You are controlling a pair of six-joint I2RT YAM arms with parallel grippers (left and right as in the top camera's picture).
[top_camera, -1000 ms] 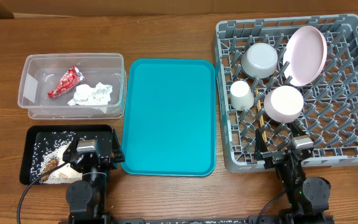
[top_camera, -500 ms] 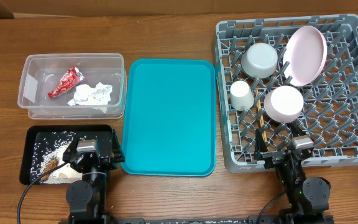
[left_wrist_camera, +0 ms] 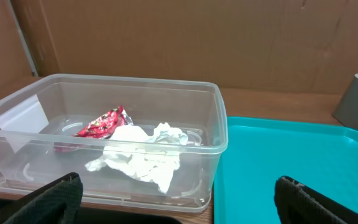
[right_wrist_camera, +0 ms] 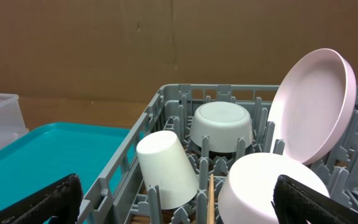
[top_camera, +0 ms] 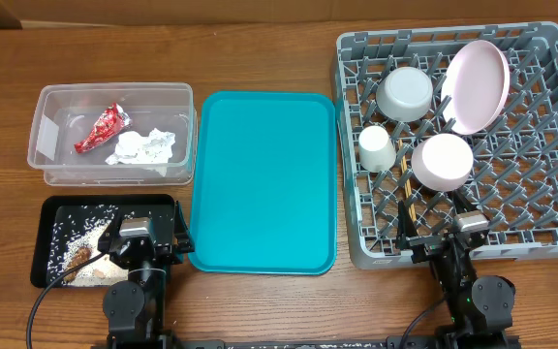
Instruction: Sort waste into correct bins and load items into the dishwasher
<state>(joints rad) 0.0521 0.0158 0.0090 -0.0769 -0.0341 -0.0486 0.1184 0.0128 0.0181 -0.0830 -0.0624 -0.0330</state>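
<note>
The clear tub (top_camera: pixel 45 167) holds a red wrapper (top_camera: pixel 102 128) and white tissue (top_camera: pixel 141 146), which also show in the left wrist view, wrapper (left_wrist_camera: pixel 101 123) and tissue (left_wrist_camera: pixel 145 155). The black tray (top_camera: pixel 46 214) holds rice grains (top_camera: pixel 71 233) and brown scraps (top_camera: pixel 78 256). The grey rack (top_camera: pixel 550 247) holds the pink plate (top_camera: pixel 477 85), grey-blue bowl (top_camera: pixel 405 91), pink bowl (top_camera: pixel 441 161), white cup (top_camera: pixel 375 147) and chopsticks (top_camera: pixel 410 197). My left gripper (left_wrist_camera: pixel 178 202) is open over the black tray. My right gripper (right_wrist_camera: pixel 178 202) is open at the rack's front edge.
A bare teal serving tray (top_camera: pixel 263 179) lies between the bins and the rack. Both arm bases stand at the table's front edge, left (top_camera: pixel 134 301) and right (top_camera: pixel 478 296). A cardboard wall stands behind the table.
</note>
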